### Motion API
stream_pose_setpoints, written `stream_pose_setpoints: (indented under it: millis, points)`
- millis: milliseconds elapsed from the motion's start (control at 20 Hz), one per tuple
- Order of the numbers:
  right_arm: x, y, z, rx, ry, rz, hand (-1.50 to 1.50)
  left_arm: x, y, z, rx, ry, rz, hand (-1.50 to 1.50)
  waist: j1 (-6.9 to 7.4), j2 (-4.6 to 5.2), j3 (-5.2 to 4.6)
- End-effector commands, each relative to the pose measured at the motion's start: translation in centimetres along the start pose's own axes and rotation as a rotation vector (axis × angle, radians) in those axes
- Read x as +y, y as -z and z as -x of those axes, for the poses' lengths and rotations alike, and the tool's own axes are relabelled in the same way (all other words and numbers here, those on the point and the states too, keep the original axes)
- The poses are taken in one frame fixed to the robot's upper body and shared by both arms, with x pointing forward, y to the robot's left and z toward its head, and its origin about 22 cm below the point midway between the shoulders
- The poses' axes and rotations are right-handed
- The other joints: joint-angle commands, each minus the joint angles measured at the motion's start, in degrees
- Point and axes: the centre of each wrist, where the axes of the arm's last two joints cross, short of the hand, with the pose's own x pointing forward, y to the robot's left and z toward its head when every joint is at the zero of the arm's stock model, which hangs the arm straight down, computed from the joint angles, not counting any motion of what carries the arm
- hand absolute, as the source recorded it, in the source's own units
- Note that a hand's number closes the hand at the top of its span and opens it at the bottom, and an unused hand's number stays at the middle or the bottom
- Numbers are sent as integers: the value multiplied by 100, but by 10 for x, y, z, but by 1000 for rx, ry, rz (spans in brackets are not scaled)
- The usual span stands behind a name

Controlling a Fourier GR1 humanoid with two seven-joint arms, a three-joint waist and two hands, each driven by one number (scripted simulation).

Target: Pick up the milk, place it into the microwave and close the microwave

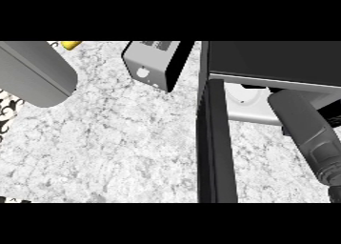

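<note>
Speckled grey stone counter is topped by a black-roofed microwave with a white cavity. Its dark door is swung open. Grey right forearm is laid across the cavity mouth.

Risk: the door could be shut onto that forearm if it isn't withdrawn first.

Milk is not seen, possibly inside. Right hand is mostly hidden in the cavity, so its state cannot be told. Left hand is not shown.
</note>
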Motion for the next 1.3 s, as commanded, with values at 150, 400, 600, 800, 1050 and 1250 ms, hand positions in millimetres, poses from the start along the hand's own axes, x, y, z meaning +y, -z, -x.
stream_pose_setpoints:
  millis: [150, 400, 600, 800, 1050, 1250]
  points:
    - [11, -11, -2, -9, 177, -90, -150, -6, 7, 7, 13, -35, 100, -150, -102, -66, -6]
    - [13, -1, -15, 0, 352, -87, -150, -23, 18, 13, 13, -58, 171, -150, -200, -101, -9]
    - [14, -14, -1, 10, 493, -103, -150, -29, 25, 19, 12, -87, 186, -150, -337, -150, -14]
    - [27, -42, 9, 62, 594, -121, -150, -45, 19, 19, 10, -99, 225, -150, -376, -204, -20]
    - [25, -58, 25, 94, 766, -174, -150, -60, 40, 21, 29, -113, 260, 150, -570, -263, -25]
    - [33, -94, 40, 93, 876, -222, -150, -78, 47, 22, 33, -138, 308, 150, -651, -296, -29]
